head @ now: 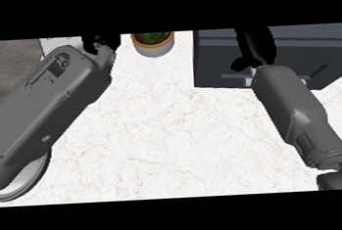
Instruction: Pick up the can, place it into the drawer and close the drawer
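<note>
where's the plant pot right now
In the head view, the small tan pot with a green plant stands at the counter's top edge, between the left hand and the dark drawer unit.

open counter (175,136) between plant pot (153,43) and drawer (301,56)

White marble-look counter (167,136), smooth; matt dark drawer unit (308,46).

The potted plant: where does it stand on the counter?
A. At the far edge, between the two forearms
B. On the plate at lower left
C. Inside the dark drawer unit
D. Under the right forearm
A: the potted plant stands on the white counter at the top, between both forearms.
</note>
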